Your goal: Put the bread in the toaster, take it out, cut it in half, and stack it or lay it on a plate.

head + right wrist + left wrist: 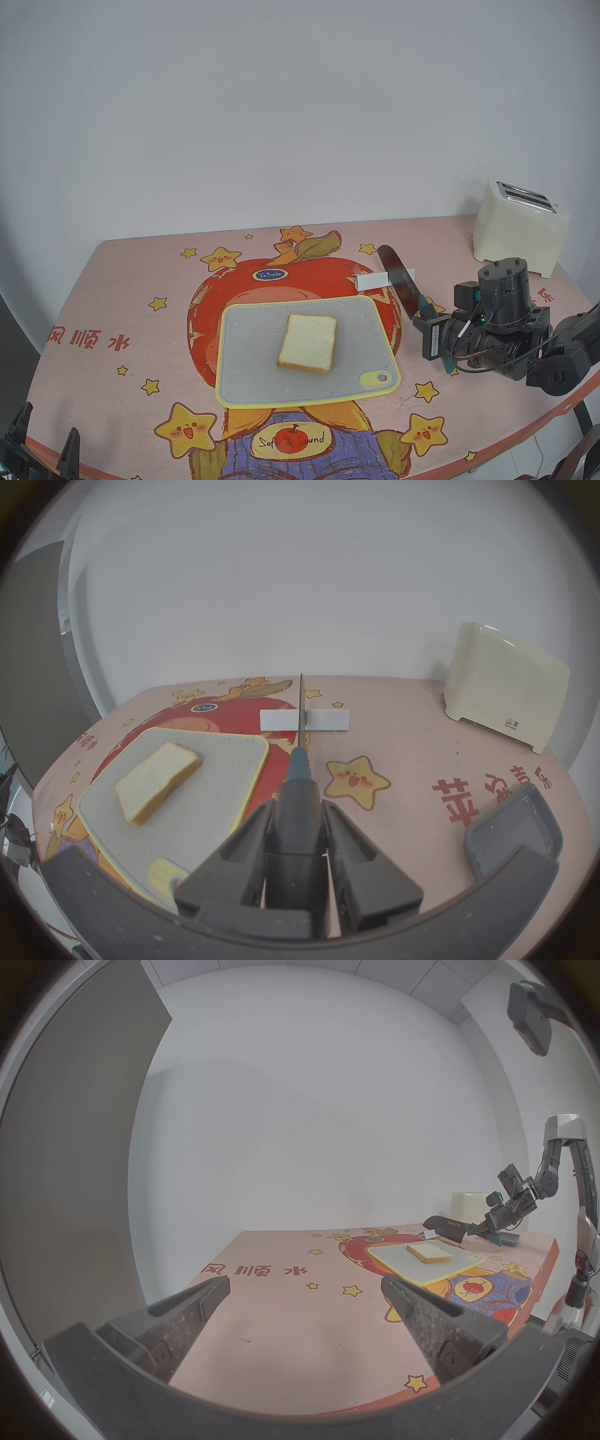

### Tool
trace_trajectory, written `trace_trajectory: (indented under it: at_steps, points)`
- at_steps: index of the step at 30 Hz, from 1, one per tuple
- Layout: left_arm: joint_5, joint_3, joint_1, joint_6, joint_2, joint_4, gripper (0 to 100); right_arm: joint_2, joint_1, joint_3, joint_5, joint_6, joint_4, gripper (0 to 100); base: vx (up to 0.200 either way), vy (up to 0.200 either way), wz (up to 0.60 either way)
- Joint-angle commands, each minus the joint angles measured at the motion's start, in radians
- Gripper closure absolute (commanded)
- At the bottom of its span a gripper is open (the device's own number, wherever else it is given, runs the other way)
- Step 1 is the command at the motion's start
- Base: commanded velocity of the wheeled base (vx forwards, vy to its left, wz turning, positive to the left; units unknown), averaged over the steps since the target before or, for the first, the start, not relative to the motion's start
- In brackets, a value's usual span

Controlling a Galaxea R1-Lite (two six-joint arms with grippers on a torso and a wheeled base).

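Note:
A slice of bread (307, 342) lies flat on a grey cutting board with a yellow rim (250, 350) at the middle of the table. My right gripper (433, 325) hovers just right of the board, shut on the handle of a knife (400, 281) whose dark blade points away toward the back wall. From the right wrist, the knife (300, 742) runs straight out from the gripper (297, 830), with the bread (156, 780) off to one side. The cream toaster (519, 226) stands at the back right corner, its slots showing no bread. My left gripper (306, 1297) is open and holds nothing, at the near left table edge.
A white card (375, 280) lies on the table under the knife blade. A small grey tray (512, 830) sits beside the right gripper near the table's right edge. The pink table surface (125, 300) left of the board is bare.

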Motion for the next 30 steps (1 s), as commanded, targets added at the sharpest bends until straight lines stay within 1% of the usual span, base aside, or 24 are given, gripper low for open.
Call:
trace_trajectory:
  at_steps: [1,11,12,17,24,27,28,30]
  points:
    - [0.0,0.016,0.0,0.0,-0.009,0.0,0,-0.005,-0.001,0.002,0.0,-0.001,-0.05,100,0.0,0.0,0.0]
    - [0.0,0.016,0.0,0.0,-0.009,0.0,0,-0.05,-0.005,-0.002,-0.002,-0.009,-0.065,100,0.0,0.0,0.0]
    - [0.0,0.016,0.0,0.0,-0.009,0.0,0,-0.097,-0.005,-0.004,0.0,-0.01,-0.064,100,0.0,0.0,0.0]
    - [0.0,0.016,0.0,0.0,-0.009,0.0,0,-0.166,0.005,-0.002,0.0,-0.019,-0.051,100,0.0,0.0,0.0]
    - [0.0,0.016,0.0,0.0,-0.009,0.0,0,-0.191,0.01,0.002,0.001,-0.035,-0.051,100,0.0,0.0,0.0]
    - [0.0,0.016,0.0,0.0,-0.009,0.0,0,-0.202,0.041,0.007,0.006,-0.039,-0.051,100,0.0,0.0,0.0]
    - [0.0,0.016,0.0,0.0,-0.009,0.0,0,-0.202,0.041,0.007,0.006,-0.039,-0.051,100,0.0,0.0,0.0]
    - [0.0,0.016,0.0,0.0,-0.009,0.0,0,-0.225,0.068,0.016,0.014,-0.039,-0.051,100,0.0,0.0,0.0]
